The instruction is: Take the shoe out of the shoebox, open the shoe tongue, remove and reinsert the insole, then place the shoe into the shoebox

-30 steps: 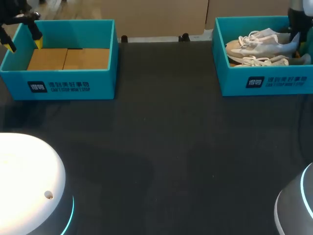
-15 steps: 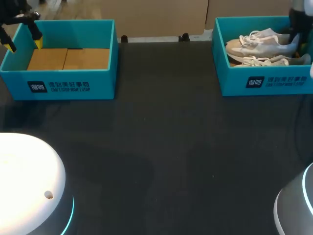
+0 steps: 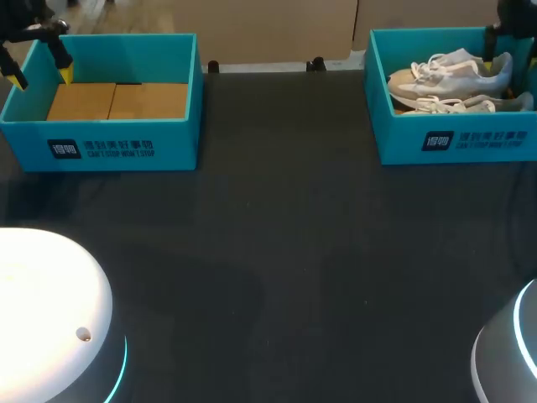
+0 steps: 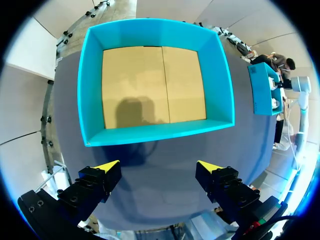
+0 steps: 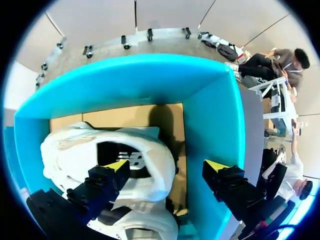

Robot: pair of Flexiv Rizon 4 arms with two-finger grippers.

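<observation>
Head camera high behind table (image 3: 285, 252); wrist cameras face down, over left box (image 4: 155, 132), shoebox (image 5: 212, 125).

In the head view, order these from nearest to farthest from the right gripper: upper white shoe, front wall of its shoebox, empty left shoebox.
Measured from the right gripper:
1. The upper white shoe, its heel just under the gripper.
2. The front wall of its shoebox, on the robot's side of the shoes.
3. The empty left shoebox, far over at the left.

Two shoes (image 3: 449, 74) in an open blue shoebox (image 3: 403, 141)
They are white with white laces, side by side, toes toward the table's middle.
</observation>
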